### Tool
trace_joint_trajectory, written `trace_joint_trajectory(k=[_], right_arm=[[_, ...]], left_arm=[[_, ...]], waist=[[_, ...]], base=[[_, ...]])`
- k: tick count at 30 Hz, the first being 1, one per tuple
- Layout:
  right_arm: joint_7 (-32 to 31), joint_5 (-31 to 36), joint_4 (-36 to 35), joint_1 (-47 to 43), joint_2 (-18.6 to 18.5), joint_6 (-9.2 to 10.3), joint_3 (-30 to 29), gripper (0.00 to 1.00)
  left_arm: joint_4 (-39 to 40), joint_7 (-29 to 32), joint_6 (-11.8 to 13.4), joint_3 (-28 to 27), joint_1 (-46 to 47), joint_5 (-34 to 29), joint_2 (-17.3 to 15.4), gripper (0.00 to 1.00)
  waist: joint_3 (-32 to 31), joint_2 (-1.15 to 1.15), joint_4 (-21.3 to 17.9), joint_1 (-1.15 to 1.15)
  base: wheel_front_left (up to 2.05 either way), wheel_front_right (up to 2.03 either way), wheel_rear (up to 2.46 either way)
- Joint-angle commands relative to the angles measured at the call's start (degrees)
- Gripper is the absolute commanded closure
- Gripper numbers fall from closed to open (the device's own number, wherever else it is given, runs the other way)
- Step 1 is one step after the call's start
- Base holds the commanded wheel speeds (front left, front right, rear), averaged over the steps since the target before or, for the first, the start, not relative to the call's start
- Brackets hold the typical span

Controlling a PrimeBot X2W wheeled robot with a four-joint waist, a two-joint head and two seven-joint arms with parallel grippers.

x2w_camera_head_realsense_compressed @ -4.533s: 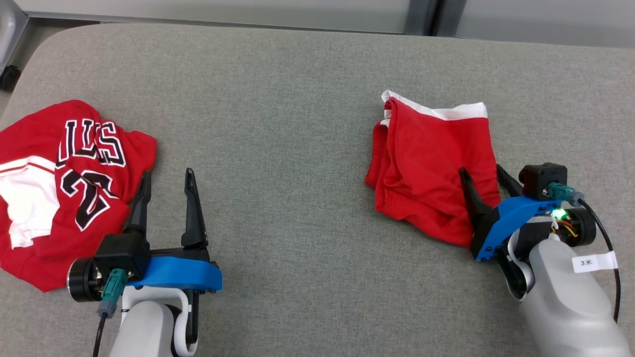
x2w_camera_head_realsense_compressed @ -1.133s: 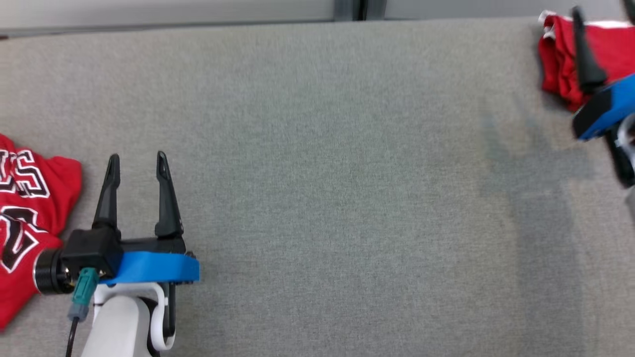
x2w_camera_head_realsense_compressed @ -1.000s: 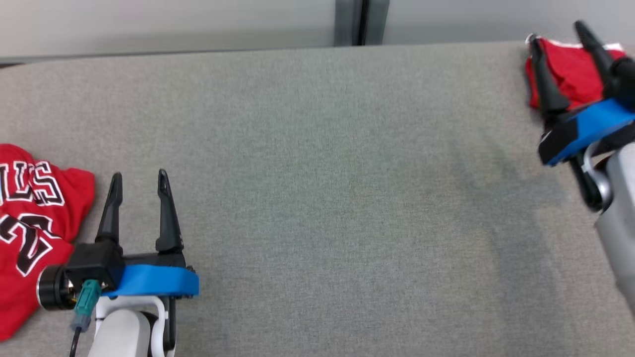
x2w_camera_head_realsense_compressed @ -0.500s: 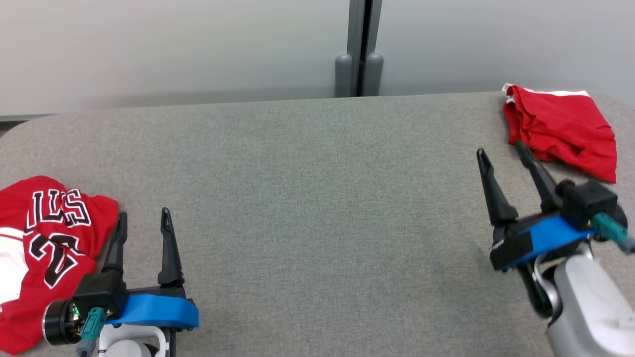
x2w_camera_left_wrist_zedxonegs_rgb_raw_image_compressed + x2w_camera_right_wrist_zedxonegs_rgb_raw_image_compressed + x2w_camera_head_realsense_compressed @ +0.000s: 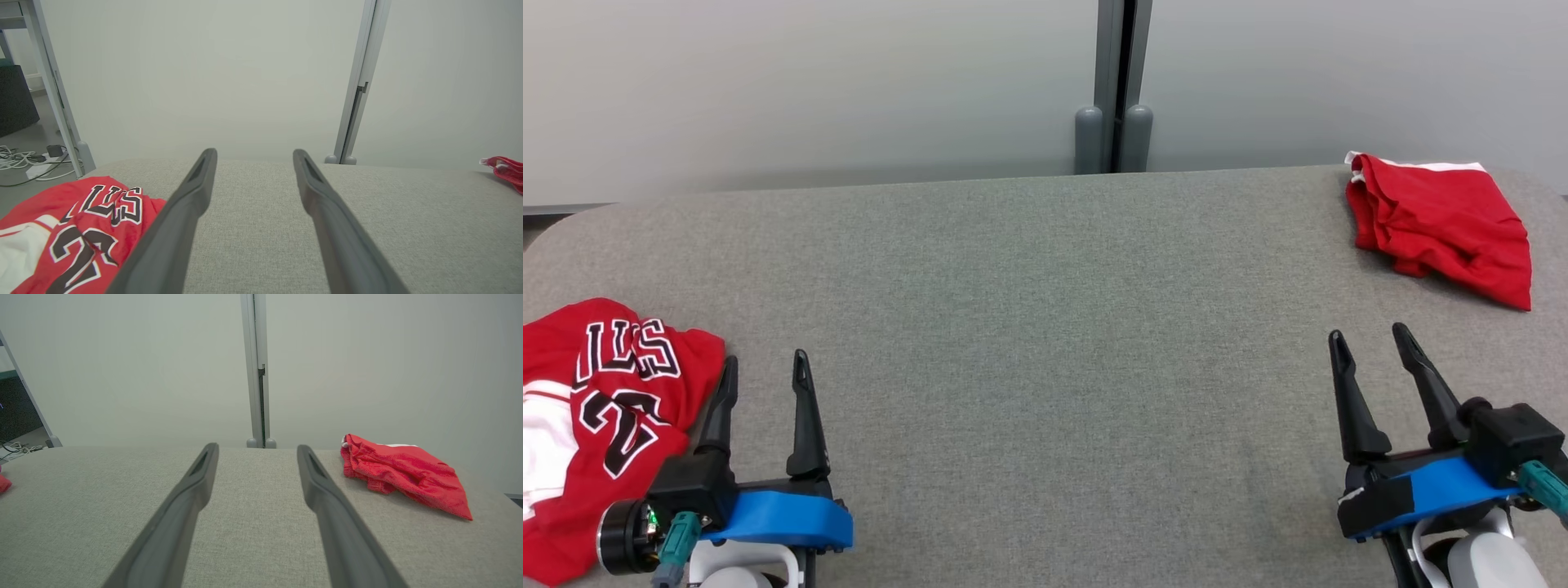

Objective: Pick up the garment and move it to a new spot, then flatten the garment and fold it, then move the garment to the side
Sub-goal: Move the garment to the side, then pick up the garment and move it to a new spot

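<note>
- You face a grey fabric table (image 5: pixel 1045 343) set against a pale wall (image 5: pixel 809 82).
- The crumpled red jersey (image 5: pixel 596 408) lies at the near left edge, lettering up, not yet flattened.
- Your left gripper (image 5: pixel 765 358) hovers just beside its right hem, jaws wide apart, holding nothing.
- Your right gripper (image 5: pixel 1366 331) is equally wide and empty.
- The red shorts (image 5: pixel 1437 224) sit at the far right corner, seemingly set aside.
- The step in hand looks like the retreat: draw the right gripper back from the shorts to rest, and keep the left one where it is.
</note>
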State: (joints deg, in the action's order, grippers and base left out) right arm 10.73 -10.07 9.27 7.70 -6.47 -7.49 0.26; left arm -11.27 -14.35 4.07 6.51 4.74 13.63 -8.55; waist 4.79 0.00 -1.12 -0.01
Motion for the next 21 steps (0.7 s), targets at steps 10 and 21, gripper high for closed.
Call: trace_joint_trajectory(k=[10, 21], right_arm=[[-1.95, 1.87, -4.08, -3.98, 2.2, -0.01, -3.06, 0.0], [-2.35, 1.97, -4.64, -4.18, 2.8, -0.01, -3.56, 0.0]], left_arm=[[0.14, 0.73, 0.6, 0.81, -0.81, 0.39, -0.54, 0.0], [0.39, 0.7, 0.89, 1.26, -0.18, 0.79, -0.8, 0.0]], waist=[[0.04, 0.0, 0.53, 0.01], [0.34, 0.0, 1.1, 0.01]], base=[[0.0, 0.0, 0.0], [0.0, 0.0, 0.0]])
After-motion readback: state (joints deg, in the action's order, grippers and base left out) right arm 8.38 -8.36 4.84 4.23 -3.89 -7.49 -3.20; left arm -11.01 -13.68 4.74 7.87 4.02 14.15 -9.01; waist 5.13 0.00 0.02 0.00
